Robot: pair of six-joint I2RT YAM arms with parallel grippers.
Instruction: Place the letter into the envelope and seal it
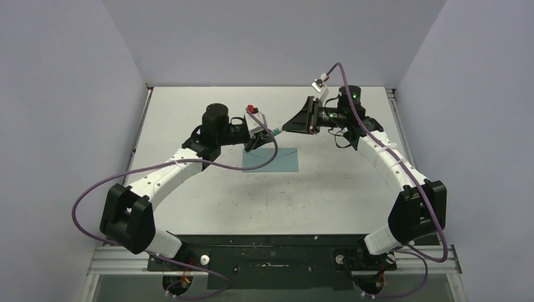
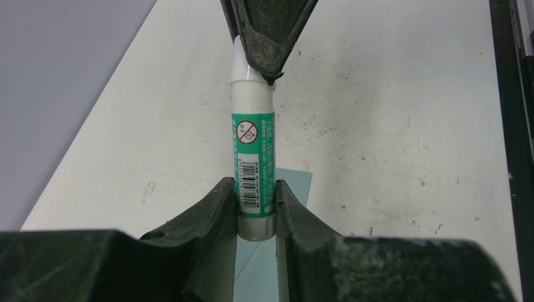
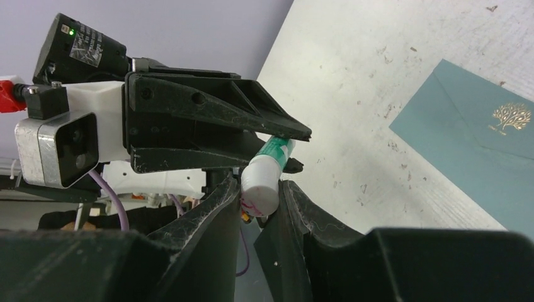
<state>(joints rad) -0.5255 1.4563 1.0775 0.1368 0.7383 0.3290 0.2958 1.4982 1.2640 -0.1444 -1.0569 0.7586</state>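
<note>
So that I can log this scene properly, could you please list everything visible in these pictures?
envelope: one, teal with a gold tree emblem, lying flat at the table's centre.
glue tube: one, white and green, held in the air between both pincers.
letter: none in view.
table: one, pale grey, scuffed.
left arm: one, white and black, reaching in from the near left.
right arm: one, white and black, reaching in from the near right.
left pincer: one, black, shut on the tube's base.
right pincer: one, black, shut on the tube's white cap end.
</note>
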